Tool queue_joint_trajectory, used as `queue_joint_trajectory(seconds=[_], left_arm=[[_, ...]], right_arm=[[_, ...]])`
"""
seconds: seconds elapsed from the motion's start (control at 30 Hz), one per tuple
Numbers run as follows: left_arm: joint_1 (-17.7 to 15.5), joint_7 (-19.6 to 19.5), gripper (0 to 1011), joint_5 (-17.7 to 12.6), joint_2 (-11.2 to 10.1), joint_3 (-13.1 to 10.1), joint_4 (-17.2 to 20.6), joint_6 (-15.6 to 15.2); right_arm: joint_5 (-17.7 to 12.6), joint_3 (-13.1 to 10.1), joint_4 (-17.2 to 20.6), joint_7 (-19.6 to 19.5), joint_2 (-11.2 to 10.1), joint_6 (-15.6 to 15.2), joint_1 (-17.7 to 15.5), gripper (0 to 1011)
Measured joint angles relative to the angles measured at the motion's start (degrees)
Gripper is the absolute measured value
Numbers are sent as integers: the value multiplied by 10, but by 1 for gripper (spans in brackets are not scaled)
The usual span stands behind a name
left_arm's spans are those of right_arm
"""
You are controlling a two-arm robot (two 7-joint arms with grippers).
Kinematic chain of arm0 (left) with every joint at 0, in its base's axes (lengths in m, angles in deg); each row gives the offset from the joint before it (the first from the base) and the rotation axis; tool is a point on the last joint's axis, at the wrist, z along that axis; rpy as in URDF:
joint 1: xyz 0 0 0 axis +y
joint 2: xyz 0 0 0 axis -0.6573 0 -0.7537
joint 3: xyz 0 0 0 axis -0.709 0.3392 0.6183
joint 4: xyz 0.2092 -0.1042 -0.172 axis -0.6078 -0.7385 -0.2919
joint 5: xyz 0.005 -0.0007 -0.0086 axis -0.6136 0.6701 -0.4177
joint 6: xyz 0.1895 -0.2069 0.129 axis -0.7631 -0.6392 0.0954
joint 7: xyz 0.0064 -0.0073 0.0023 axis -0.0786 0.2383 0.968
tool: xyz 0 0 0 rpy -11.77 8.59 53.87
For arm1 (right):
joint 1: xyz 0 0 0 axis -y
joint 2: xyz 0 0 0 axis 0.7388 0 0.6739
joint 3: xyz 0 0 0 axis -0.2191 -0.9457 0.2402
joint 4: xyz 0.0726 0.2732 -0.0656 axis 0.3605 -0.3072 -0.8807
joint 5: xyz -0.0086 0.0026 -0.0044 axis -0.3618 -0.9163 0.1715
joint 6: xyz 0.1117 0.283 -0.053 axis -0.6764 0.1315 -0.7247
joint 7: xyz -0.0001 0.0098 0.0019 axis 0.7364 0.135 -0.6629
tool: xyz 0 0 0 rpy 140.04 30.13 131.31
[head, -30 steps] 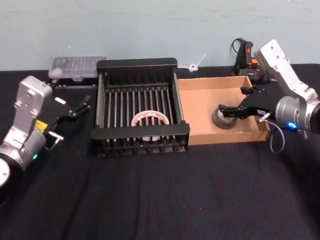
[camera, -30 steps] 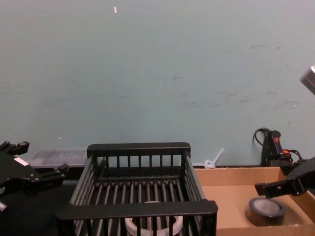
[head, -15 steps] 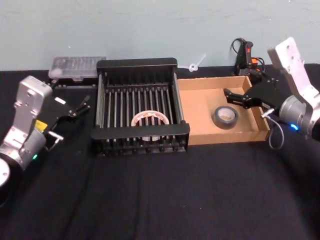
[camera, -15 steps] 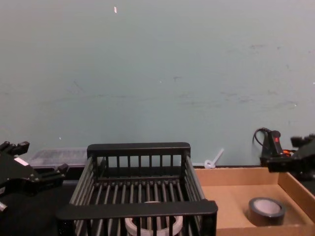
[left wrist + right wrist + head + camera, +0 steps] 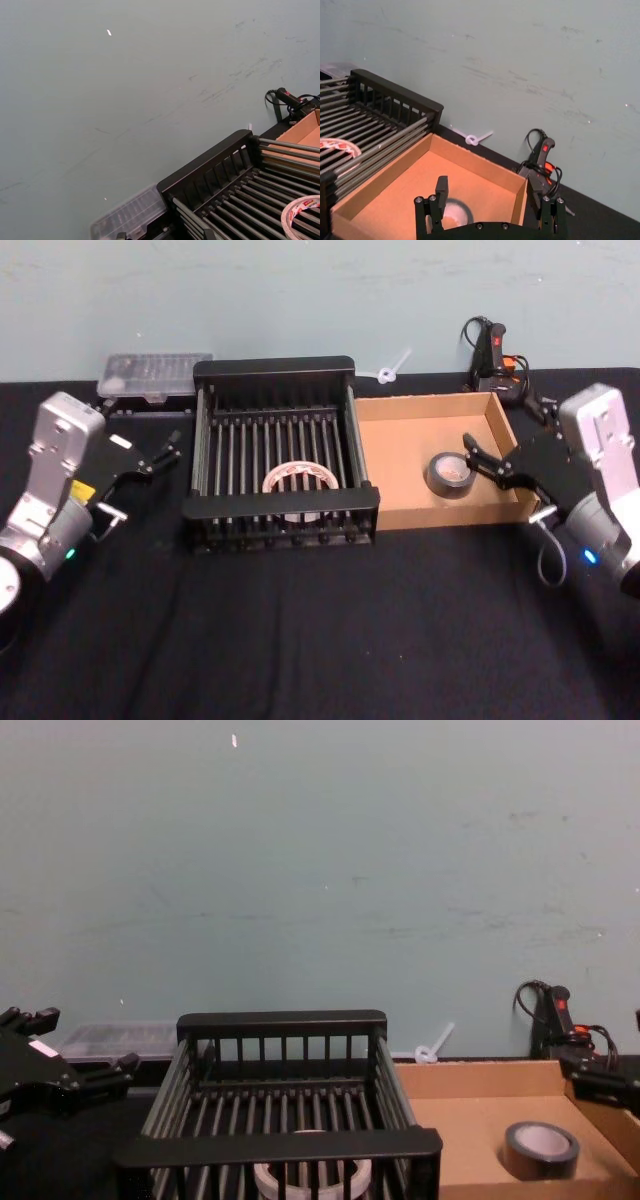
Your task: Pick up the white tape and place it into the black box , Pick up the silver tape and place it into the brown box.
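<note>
Both placements look done to us. The white tape (image 5: 299, 478) lies flat on the barred floor of the black box (image 5: 284, 371), in the centre of the head view, and the silver tape (image 5: 450, 472) lies flat on the floor of the brown box (image 5: 420, 412), right of centre, near its right wall. We judge that the task is at its very end, at the step where the arm leaves the box after the release.

The right gripper (image 5: 490, 461) is at the right of the head view, above the right wall of the brown box, with its two fingers spread apart and nothing between them. The silver tape lies just beside its fingertips, toward the picture's left and a little lower, not touching them. In the right wrist view the same open gripper (image 5: 490, 207) stands at the bottom of the frame, and the silver tape (image 5: 454, 214) is partly hidden behind one of its fingers (image 5: 441, 190).

The left gripper (image 5: 150, 457) is at the left edge of the head view, over the black counter (image 5: 320, 630), well apart from the black box and from both tapes. Its fingers seem parted and hold nothing.

For the next move we think nothing must be grasped. The right arm only needs to go clear of the cardboard wall without touching it, so the light box does not slide.
</note>
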Motion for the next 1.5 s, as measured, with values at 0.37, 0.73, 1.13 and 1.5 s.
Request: queue_joint_trajectory(seconds=[0.37, 0.73, 1.13, 1.5], left_arm=[[0, 0, 1001, 0, 0, 0, 0, 0], [0, 0, 1001, 0, 0, 0, 0, 0], [0, 0, 1001, 0, 0, 0, 0, 0], [0, 0, 1001, 0, 0, 0, 0, 0]], right_arm=[[32, -5, -13, -18, 19, 41, -24, 1000], [40, -12, -18, -21, 28, 41, -21, 1000], [40, -10, -18, -20, 26, 41, -21, 1000], [39, -9, -17, -19, 25, 42, -21, 1000]])
